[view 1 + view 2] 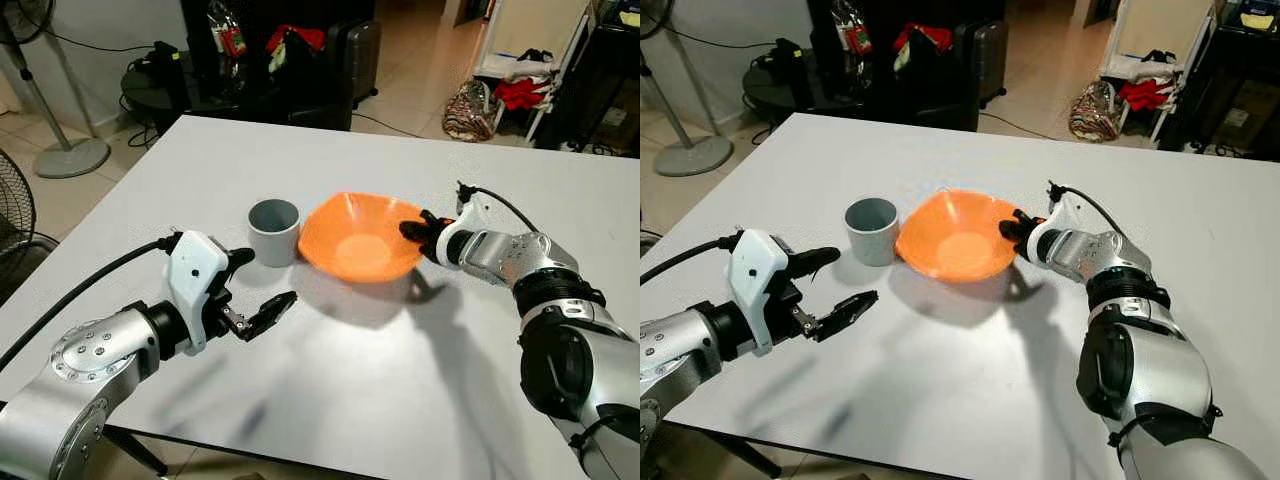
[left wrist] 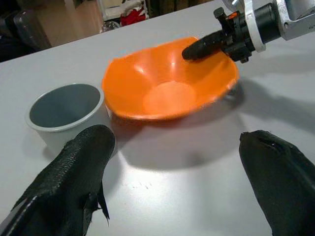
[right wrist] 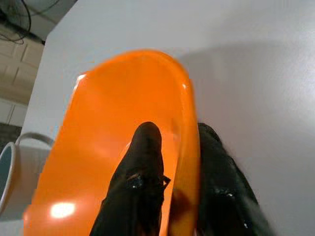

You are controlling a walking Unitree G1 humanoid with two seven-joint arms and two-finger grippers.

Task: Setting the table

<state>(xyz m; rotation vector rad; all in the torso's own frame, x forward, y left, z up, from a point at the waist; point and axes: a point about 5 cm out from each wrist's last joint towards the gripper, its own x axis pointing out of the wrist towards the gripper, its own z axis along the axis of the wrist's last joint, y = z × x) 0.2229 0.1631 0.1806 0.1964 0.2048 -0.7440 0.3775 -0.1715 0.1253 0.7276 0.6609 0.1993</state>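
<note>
An orange bowl (image 1: 358, 238) hangs tilted just above the white table (image 1: 420, 400), near its middle, casting a shadow below. My right gripper (image 1: 417, 232) is shut on the bowl's right rim, one finger (image 3: 140, 172) inside and the other outside the wall. A grey cup (image 1: 274, 229) stands upright on the table, touching or nearly touching the bowl's left edge. My left gripper (image 1: 258, 286) is open above the table in front of the cup, nothing between its fingers (image 2: 78, 177). The left wrist view looks at the cup (image 2: 66, 113) and the bowl (image 2: 167, 81).
Beyond the table's far edge stand a suitcase (image 1: 355, 55), a dark side table (image 1: 165, 85) with cables, and bags on the floor (image 1: 472, 108). Fans (image 1: 50, 100) stand on the left. The table's front half is bare.
</note>
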